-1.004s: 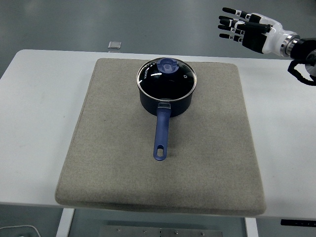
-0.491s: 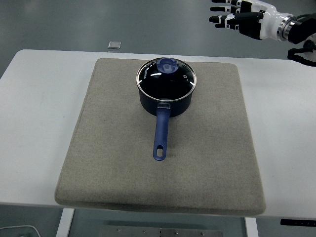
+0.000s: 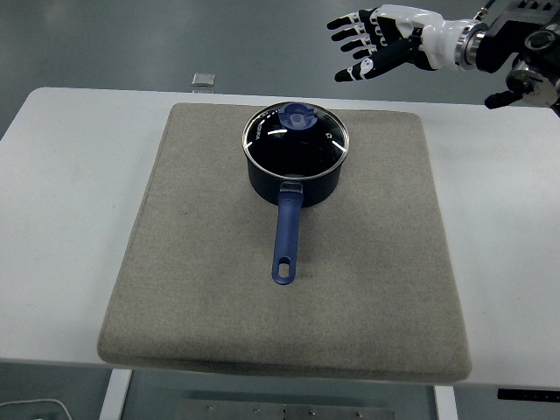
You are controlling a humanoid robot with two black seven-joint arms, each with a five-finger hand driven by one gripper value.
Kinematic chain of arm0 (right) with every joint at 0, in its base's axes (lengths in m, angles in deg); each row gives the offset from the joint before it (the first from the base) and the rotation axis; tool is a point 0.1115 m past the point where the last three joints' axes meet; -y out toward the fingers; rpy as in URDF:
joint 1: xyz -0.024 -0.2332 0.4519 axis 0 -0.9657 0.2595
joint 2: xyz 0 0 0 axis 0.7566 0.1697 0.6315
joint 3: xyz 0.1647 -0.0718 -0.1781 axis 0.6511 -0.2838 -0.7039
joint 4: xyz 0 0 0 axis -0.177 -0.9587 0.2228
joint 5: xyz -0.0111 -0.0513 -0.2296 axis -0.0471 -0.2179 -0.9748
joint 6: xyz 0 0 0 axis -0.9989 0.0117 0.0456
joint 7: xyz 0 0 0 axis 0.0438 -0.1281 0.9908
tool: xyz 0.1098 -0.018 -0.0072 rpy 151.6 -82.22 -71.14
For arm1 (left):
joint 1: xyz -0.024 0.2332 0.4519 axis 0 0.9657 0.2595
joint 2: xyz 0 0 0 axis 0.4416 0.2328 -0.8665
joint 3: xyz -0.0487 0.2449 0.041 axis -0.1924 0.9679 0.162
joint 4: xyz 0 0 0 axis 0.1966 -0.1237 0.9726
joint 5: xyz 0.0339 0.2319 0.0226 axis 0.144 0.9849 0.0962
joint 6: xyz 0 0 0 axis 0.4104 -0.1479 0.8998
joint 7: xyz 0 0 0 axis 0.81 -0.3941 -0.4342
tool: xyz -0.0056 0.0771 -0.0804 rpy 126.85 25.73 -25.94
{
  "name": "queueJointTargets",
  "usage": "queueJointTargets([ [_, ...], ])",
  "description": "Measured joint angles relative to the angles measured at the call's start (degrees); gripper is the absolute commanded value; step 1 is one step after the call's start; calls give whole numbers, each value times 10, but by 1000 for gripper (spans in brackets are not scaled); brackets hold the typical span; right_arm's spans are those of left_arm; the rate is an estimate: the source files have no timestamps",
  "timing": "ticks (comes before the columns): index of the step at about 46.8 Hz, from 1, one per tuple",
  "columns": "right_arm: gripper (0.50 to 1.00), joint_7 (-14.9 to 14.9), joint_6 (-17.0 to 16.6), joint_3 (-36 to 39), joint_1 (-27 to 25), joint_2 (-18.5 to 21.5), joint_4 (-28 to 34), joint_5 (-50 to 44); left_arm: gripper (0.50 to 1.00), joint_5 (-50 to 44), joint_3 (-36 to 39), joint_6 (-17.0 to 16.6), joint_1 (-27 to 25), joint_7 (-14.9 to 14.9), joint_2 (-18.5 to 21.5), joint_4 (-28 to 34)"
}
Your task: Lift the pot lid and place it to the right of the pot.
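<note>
Clearly the lid is not yet touched: the glass lid (image 3: pixel 296 138) sits seated on the dark blue saucepan (image 3: pixel 294 179), which stands toward the far middle of the grey mat (image 3: pixel 175 262) with its long blue handle (image 3: pixel 286 236) pointing at the near edge of the white table (image 3: pixel 61 175). The right hand (image 3: pixel 381 42) hangs high above the table's far right, well apart from the pot, fingers (image 3: pixel 348 21) spread and holding nothing. No left arm shows.

The step in hand looks like the reach to the lid. To do it well, the hand should come down over the blue knob (image 3: pixel 297 115), which sits at the lid's centre, so the approach wants aiming there. A pinch of thumb against the first fingers around the knob should serve, closed firmly before any lift. Lifting straight up should clear the rim without dragging the pan; an off-centre grip may let the lid tilt, so a steady wrist matters. Bare mat to the right of the pot offers a place to lay it flat.
</note>
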Motion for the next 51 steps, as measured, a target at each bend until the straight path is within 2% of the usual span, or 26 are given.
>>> queueJointTargets([
  [10,911,0,4,-62,32,9,-24,-47,1000,0,0,0,0,0,0,0],
  [29,909,-2,60,-151,53,87,-28,-122,1000,0,0,0,0,0,0,0],
  [51,909,-4,62,-192,75,112,-23,-137,1000,0,0,0,0,0,0,0],
])
